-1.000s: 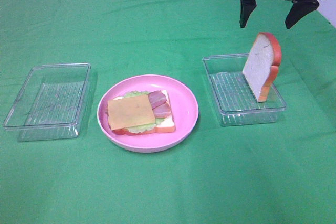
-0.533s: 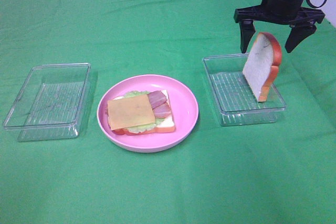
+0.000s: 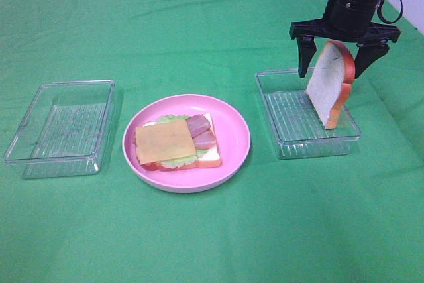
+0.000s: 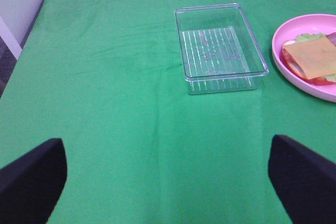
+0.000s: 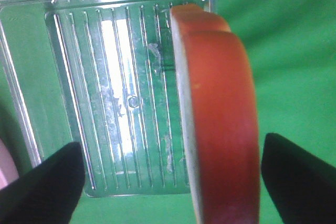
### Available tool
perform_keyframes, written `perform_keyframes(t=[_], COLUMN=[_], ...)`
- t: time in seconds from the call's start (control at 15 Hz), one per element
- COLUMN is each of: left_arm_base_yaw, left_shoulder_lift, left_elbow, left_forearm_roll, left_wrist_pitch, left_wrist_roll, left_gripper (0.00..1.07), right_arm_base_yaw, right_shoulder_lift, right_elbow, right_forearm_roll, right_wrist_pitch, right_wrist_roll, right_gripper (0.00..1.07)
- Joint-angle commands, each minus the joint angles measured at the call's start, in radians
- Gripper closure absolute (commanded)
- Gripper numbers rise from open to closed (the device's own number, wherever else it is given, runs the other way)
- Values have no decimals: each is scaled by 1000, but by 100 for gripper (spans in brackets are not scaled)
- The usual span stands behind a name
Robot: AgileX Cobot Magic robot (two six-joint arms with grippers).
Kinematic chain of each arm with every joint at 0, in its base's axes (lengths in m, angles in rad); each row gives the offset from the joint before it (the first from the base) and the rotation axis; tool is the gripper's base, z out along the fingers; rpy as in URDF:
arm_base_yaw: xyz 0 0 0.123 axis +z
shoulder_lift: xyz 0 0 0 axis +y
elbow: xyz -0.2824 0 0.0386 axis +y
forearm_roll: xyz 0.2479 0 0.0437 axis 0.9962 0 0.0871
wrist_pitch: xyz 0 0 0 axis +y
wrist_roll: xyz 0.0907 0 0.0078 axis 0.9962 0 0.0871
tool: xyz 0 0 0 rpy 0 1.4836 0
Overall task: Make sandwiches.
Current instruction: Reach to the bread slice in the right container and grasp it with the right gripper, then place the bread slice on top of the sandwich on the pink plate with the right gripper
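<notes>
Your right claw (image 3: 334,63) hangs over the clear tray (image 3: 291,138) on the right side of the green cloth (image 3: 199,243). Its two black fingers (image 3: 303,57) are wide apart, one on each side of the top of the bread slice (image 3: 328,84). You cannot tell if a finger touches the bread. The slice stands up on its edge in the tray, a bit tilted, right under the claw and between its fingers. In your right wrist view you look down on the orange-brown crust (image 5: 218,108), with the ribbed tray floor beside it.

Well away from your right claw, toward the other arm's side, sits the pink plate (image 3: 232,138). On it lies the open sandwich (image 3: 175,142): a bread slice at the bottom, green lettuce (image 3: 171,118) poking out, bacon strips (image 3: 201,130) and a yellow cheese square (image 3: 164,142) on top.

Your left claw (image 4: 168,182) is well above bare green cloth. Its two dark fingertips (image 4: 31,177) are far apart and nothing is between them. Ahead of it sits a second clear tray (image 4: 185,51), and the pink plate (image 4: 294,74) with the sandwich (image 4: 310,61) is just to the right of that tray.
</notes>
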Motion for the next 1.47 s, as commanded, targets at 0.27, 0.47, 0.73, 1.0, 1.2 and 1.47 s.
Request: perform_keyframes(t=[0.27, 0.47, 0.73, 1.0, 1.2, 1.47], left_arm_base_yaw=[-1, -1, -1, -1, -1, -1], left_shoulder_lift=[-13, -13, -13, -13, -13, -13], left_elbow=[3, 3, 3, 3, 3, 3], left_forearm_roll=[1, 1, 1, 1, 2, 5], left_wrist_pitch=[-15, -15, -15, -15, -15, -15], left_wrist_roll=[-1, -1, -1, -1, -1, -1], left_gripper=[9, 9, 9, 9, 9, 9], right_arm_base_yaw=[-2, -1, -1, -1, -1, -1], right_shoulder_lift=[-1, -1, -1, -1, -40, -183], right_elbow=[6, 6, 6, 4, 4, 5], right_forearm_roll=[-48, -58, -60, -66, -53, -24], right_wrist_pitch=[80, 84, 84, 107, 111, 111], right_wrist_roll=[-8, -8, -8, -5, -4, -11], right_gripper=[59, 59, 70, 107, 107, 107])
